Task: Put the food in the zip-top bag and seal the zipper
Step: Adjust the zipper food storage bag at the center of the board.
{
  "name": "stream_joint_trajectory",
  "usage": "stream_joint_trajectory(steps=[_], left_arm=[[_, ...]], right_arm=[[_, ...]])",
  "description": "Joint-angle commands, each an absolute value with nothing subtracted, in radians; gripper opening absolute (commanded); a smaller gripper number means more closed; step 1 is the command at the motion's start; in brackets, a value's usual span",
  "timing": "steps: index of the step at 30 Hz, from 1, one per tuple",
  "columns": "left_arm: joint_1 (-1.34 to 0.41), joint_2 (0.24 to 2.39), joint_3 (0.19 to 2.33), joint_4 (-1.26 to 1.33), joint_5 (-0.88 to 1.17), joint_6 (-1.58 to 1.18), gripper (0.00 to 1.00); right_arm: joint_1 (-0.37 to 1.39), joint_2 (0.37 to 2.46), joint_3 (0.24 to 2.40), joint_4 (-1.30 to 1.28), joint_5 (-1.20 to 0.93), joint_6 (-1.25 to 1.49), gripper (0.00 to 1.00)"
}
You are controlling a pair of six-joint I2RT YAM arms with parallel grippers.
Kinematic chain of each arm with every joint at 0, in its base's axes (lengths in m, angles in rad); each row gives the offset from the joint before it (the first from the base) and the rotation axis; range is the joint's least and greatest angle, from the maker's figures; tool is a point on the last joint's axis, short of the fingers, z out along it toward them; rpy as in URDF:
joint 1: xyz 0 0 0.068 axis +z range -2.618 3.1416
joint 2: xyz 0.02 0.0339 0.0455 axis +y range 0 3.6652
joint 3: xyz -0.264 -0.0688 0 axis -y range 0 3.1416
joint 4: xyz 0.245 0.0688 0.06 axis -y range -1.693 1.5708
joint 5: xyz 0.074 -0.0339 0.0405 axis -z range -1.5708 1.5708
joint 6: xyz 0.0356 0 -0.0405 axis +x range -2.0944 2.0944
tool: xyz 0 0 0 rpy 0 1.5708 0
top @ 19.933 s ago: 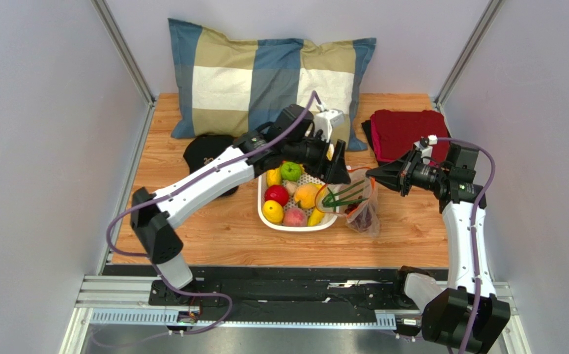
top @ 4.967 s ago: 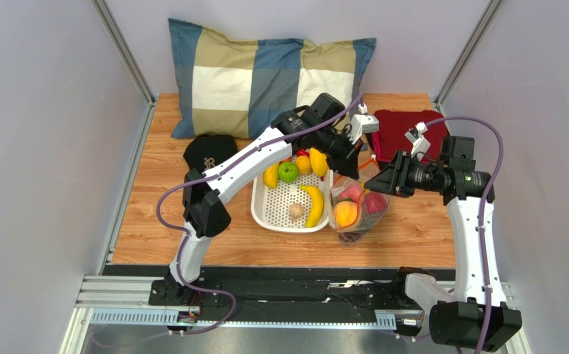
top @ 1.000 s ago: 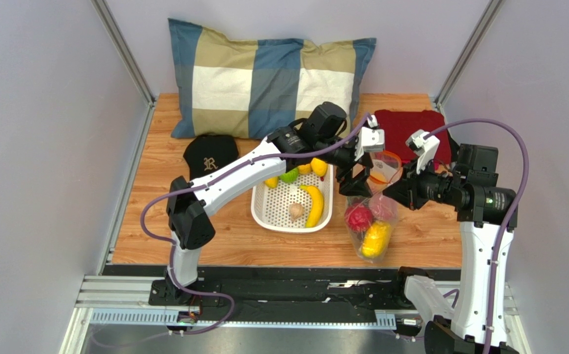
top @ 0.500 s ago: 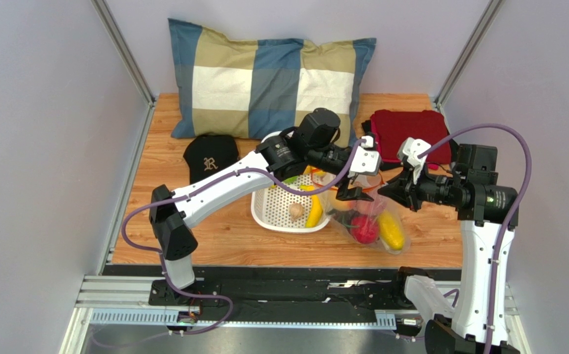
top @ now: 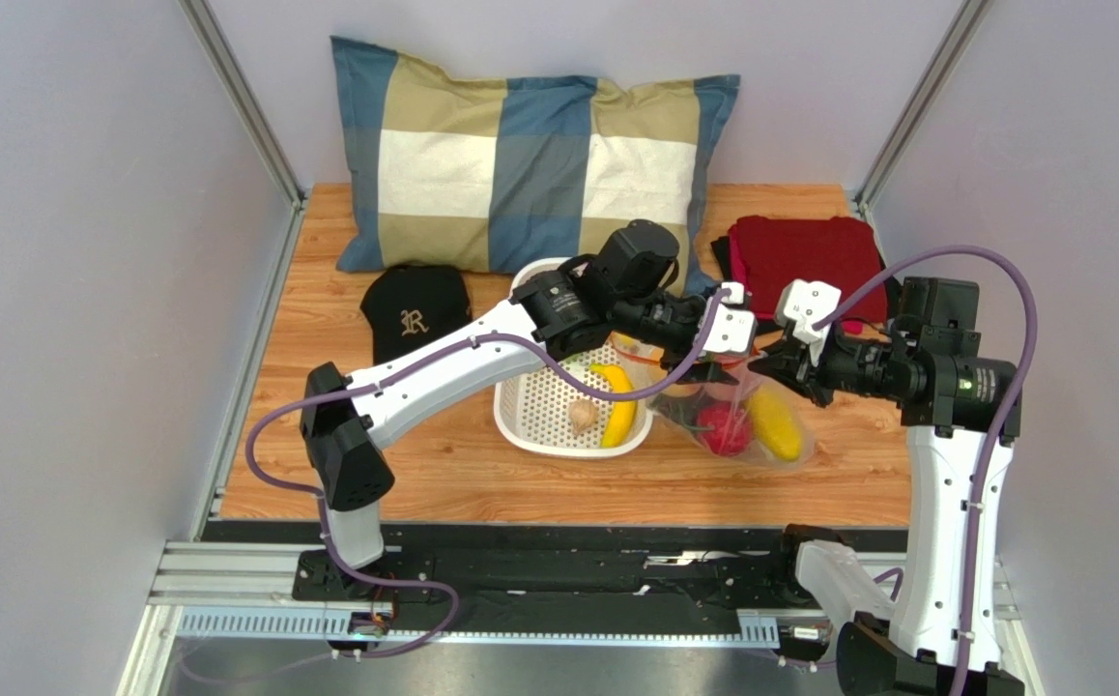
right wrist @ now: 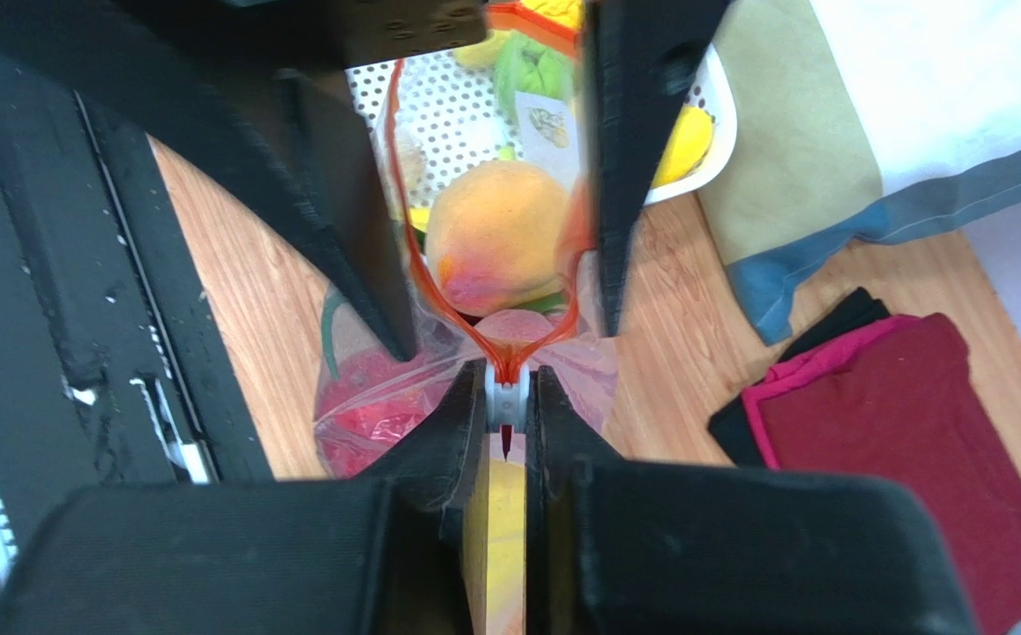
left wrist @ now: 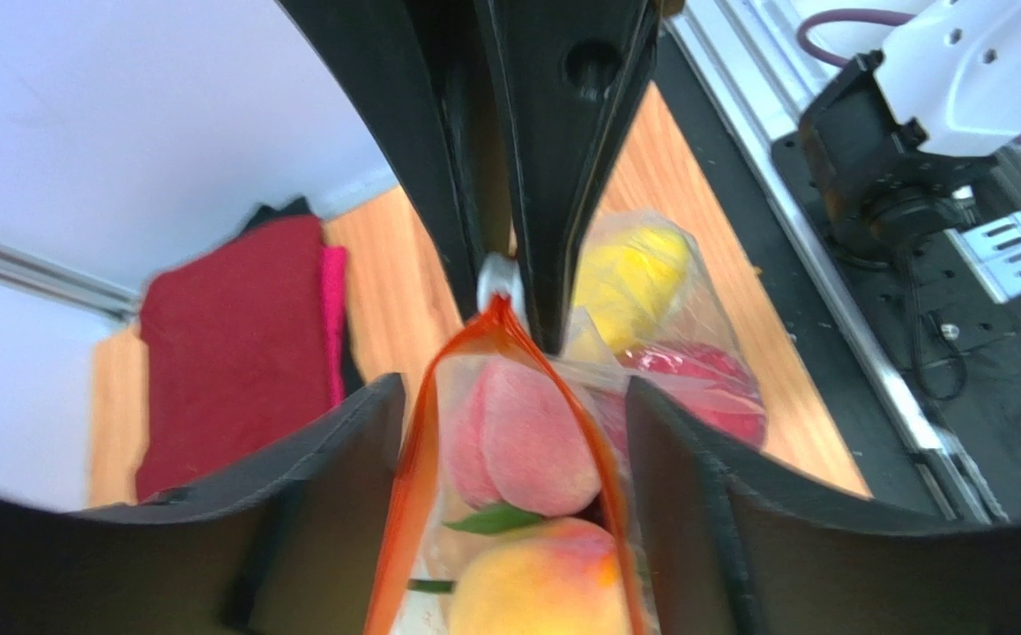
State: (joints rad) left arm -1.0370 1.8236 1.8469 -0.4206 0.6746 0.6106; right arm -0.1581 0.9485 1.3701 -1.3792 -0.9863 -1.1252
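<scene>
The clear zip-top bag (top: 743, 424) lies right of the basket, with a red apple (top: 725, 429), a yellow fruit (top: 776, 422) and two peaches (left wrist: 519, 437) inside. Its orange-red zipper (left wrist: 413, 509) gapes in a loop. My left gripper (left wrist: 513, 397) is open, one finger (left wrist: 331, 490) on each side of the mouth, both close to the strip. My right gripper (right wrist: 508, 384) is shut on the white slider (right wrist: 508, 397) at the zipper's end. More food stays in the basket: a banana (top: 616, 408), a green fruit (right wrist: 525, 64) and a small pale bulb (top: 582, 416).
The white perforated basket (top: 525, 413) sits left of the bag, partly under my left arm. A checked pillow (top: 522, 145) lies at the back, a black cap (top: 409, 312) at the left, and folded red cloth (top: 805, 254) at the back right.
The bag is still right of the basket. My left gripper's jaws have narrowed around the mouth. My right gripper kept its hold.
</scene>
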Motion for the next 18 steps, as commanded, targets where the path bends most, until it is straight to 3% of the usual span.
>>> stream_joint_trajectory(steps=[1, 2, 5, 6, 8, 9, 10, 12, 18], left_arm=[[-1.026, 1.841, 1.865, -0.476, 0.701, 0.603, 0.6], [-1.026, 1.844, 1.865, -0.476, 0.698, 0.595, 0.58], [-1.023, 1.859, 1.874, -0.477, 0.663, 0.563, 0.32], [-1.022, 1.861, 1.876, -0.476, 0.655, 0.54, 0.14], [-1.008, 1.868, 1.882, -0.468, 0.643, 0.488, 0.0], [-1.0, 1.868, 1.881, -0.462, 0.661, 0.47, 0.0], [-0.988, 1.865, 1.872, -0.453, 0.682, 0.45, 0.0], [-0.95, 1.85, 1.844, -0.379, 0.724, 0.359, 0.0], [-0.904, 1.815, 1.729, -0.193, 0.813, 0.229, 0.0]], right_arm=[[-0.153, 0.931, 1.425, -1.577, -0.999, -1.221, 0.0], [-0.153, 0.931, 1.43, -1.577, -0.997, -1.224, 0.0], [-0.153, 0.936, 1.433, -1.575, -0.997, -1.224, 0.0], [-0.153, 0.936, 1.436, -1.575, -0.997, -1.221, 0.03], [-0.153, 0.942, 1.437, -1.574, -0.985, -1.212, 0.21], [-0.153, 0.946, 1.437, -1.571, -0.977, -1.194, 0.28], [-0.153, 0.951, 1.436, -1.568, -0.968, -1.178, 0.47], [-0.156, 0.971, 1.431, -1.563, -0.942, -1.132, 0.63], [-0.213, 0.98, 1.362, -1.557, -1.041, -1.135, 0.64]])
